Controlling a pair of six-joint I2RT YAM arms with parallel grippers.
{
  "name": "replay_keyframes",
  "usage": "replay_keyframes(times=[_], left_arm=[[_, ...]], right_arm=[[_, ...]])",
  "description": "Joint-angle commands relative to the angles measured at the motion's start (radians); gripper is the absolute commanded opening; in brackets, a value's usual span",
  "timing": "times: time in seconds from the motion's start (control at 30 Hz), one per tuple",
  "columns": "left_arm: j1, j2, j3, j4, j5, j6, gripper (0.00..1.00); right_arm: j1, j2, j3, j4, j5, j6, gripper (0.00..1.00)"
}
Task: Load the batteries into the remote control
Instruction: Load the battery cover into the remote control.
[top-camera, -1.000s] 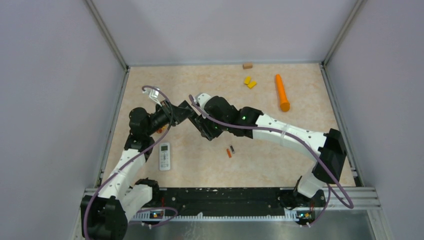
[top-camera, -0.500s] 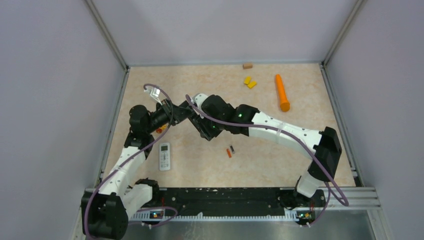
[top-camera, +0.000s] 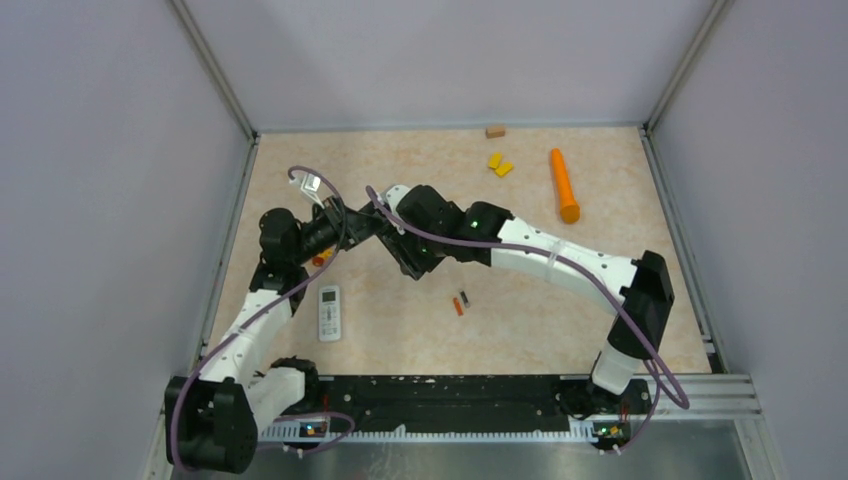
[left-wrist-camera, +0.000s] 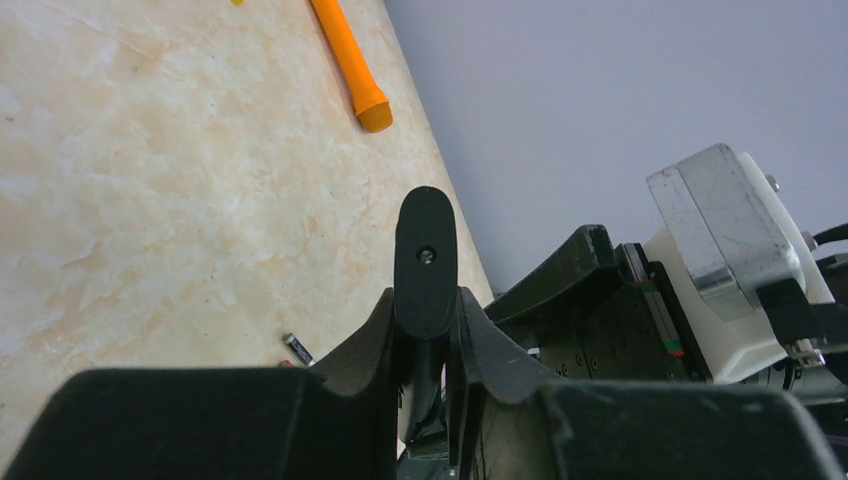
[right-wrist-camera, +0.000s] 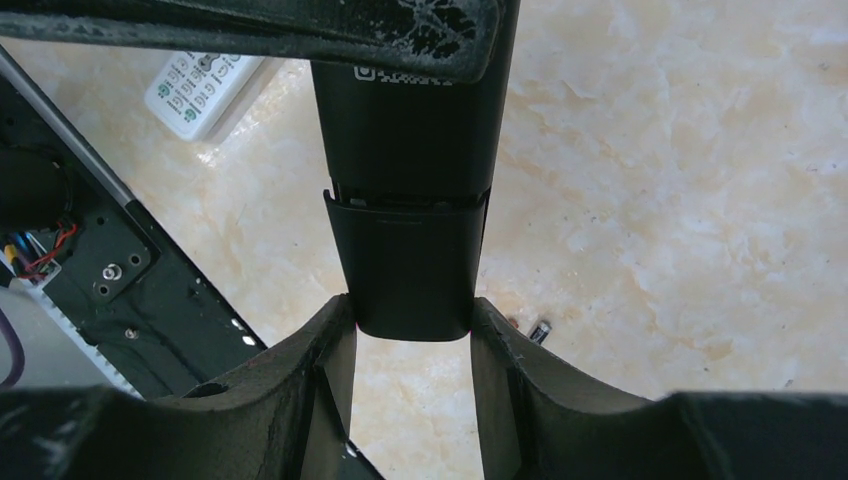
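right wrist: our right gripper (right-wrist-camera: 412, 318) clamps the black remote (right-wrist-camera: 405, 150) (centre frame); our left gripper (left-wrist-camera: 428, 325) pinches it too.

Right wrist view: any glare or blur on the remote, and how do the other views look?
Right wrist view: black remote in the right tool sharp, no glare on it. Left wrist view: left tool dark, little detail. Top view: even light, batteries tiny.

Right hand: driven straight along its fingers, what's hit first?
The slim black remote control that the right hand grips; just beyond, probably the left hand clamped on the same remote.
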Motion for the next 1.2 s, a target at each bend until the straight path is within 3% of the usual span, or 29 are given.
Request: replay_keyframes(times=[0.0,0.27,0.87,1.17], left_arm=[[-0.020,0.023,0.033,0.040,0.107,-0.180,0.00],[-0.020,0.087,-0.028,0.185,0.111,-0.361,0.00],[-0.020,0.079,-0.031,0.099,0.091,-0.291,0.00],[-0.020,0.084,-0.023,0.074,0.077,-0.281,0.00]], right_arm=[[0.013,0.048,0.074,0.080,0.000,0.002,0.43],[0.013,0.064,0.075,0.057,-0.002,0.008,0.45],[0.012,0.072,0.089,0.015,0.034,0.012,0.49],[0.012,0.045,0.064,0.044,0.042,0.019,0.58]])
